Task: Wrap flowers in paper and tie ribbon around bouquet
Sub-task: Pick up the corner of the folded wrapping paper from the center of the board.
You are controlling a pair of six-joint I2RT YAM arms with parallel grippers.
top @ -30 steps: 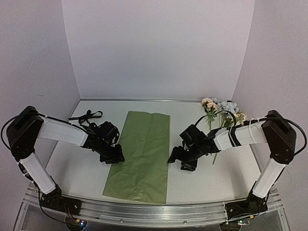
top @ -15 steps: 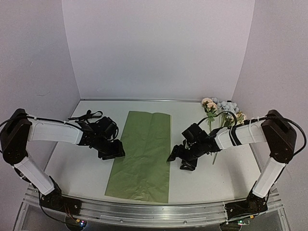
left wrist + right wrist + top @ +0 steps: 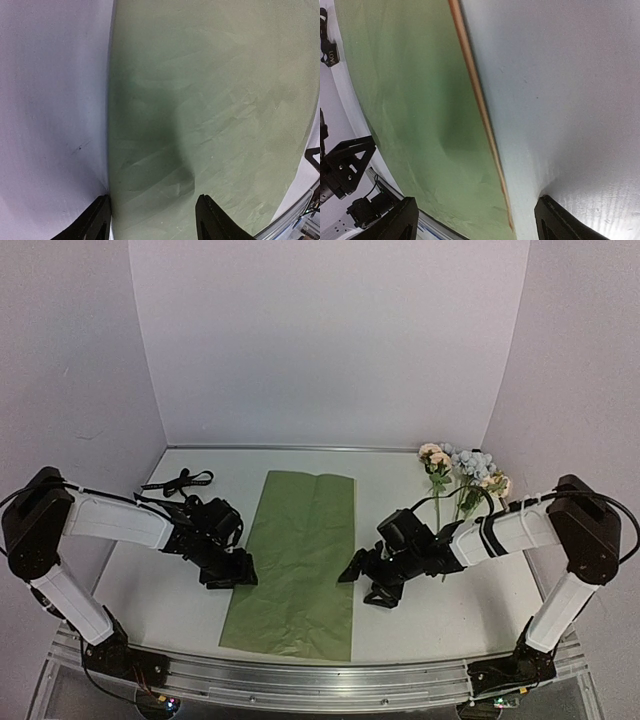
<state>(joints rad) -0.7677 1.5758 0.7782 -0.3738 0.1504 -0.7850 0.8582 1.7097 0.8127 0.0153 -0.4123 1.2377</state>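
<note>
The left gripper (image 3: 232, 575) stands open low over the left long edge of the paper (image 3: 300, 550). The right gripper (image 3: 358, 577) is also open, low at the right long edge of the same sheet. From the top view alone, the two grippers face each other across the paper, but the gap between their fingers is hard to judge there.

The left wrist view makes it clear. The left gripper (image 3: 152, 200) has its two fingers well apart, one at the paper's (image 3: 210, 110) edge and one over the green sheet, with nothing pinched between them. Whether they touch the sheet I cannot tell.

The right wrist view shows the right gripper (image 3: 475, 207) with its fingers wide apart, astride the edge of the paper (image 3: 410, 100). Only here a thin tan-brown line is seen along that edge.

The paper lies flat in the middle of the table (image 3: 450, 610). The flowers (image 3: 462, 468) lie at the far right corner, and the ribbon (image 3: 180, 481) at the far left, both apart from the paper.
</note>
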